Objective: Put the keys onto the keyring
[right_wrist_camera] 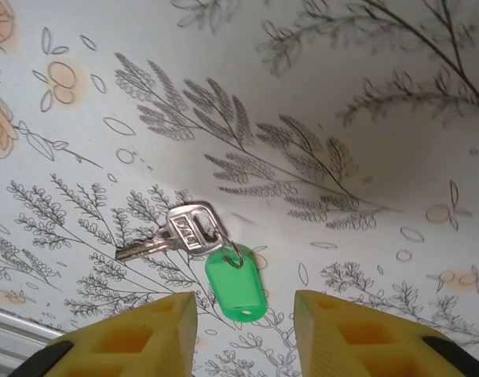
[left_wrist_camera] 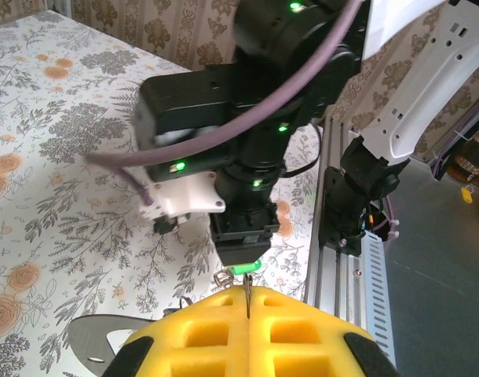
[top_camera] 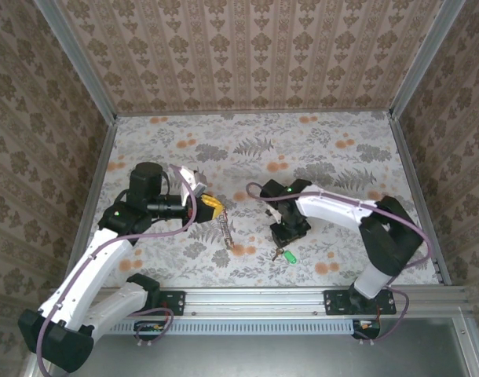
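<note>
Key (right_wrist_camera: pixel 188 230) w/ green tag (right_wrist_camera: pixel 236 287): flat on desk (right_wrist_camera: pixel 365 118), close to its near edge, right of centre. Lies loose on the bare top, no tray or box under it. Small ring (right_wrist_camera: pixel 233 253) joins tag to key head.

R tool (right_wrist_camera: pixel 243 308) directly over it, jaws apart, yellow fingertips (right_wrist_camera: pixel 137 338) either side of the tag, gripping nothing.

Keyring (top_camera: pixel 225 228) hangs from L tool (top_camera: pixel 210 206), above desk left of centre, well apart from key. L tool clamped tight on it; thin wire pinched betw. the pads in L wrist view.

Step in hand, my read: R pick-up of key, nothing threaded yet.

To do it well:
- Come down straight and centre on tag or key head, not the blade.
- Leave small ring clear for threading.
- Tag looks thin and slick, prob. skids or flips if caught off-square, so pinch flat and lift slow.
- L shd hold keyring steady.
</note>
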Controlling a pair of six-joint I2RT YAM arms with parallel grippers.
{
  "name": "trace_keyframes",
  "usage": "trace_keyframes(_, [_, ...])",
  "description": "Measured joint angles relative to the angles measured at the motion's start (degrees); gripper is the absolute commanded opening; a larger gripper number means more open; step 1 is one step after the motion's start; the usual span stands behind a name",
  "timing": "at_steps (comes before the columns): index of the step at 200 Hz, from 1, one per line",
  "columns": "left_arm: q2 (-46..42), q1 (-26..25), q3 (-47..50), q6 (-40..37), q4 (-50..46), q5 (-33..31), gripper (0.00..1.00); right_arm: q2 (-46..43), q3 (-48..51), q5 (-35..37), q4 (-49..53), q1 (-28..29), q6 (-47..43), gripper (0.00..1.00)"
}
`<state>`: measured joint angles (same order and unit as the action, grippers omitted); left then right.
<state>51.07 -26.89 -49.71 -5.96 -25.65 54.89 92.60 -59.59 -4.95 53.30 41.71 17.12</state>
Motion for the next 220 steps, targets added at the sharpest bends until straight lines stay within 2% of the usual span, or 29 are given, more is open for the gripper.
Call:
trace_keyframes(32, [0.59, 0.0, 0.0, 0.0, 0.17, 0.04, 0.0, -9.6, 10.97, -0.81, -9.14, -0.2, 5.53, 0.42])
trace_keyframes(58, [1.07, 0.0, 0.09, 0.0, 0.37, 0.02, 0.0, -13.44, 17.09, -1.6, -16.09, -0.68, 8.57, 0.42])
trace_keyframes(113, [1.81, 0.0, 0.15, 0.0, 0.39, 0.02, 0.0, -15.43, 21.99, -2.75, -26.56, -1.09, 10.51, 0.41])
trace_keyframes(220, [2.51, 0.0, 0.17, 0.02, 0.44, 0.44, 0.0, -18.99, 29.38, -3.93, -34.99, -1.7, 13.35, 0.38])
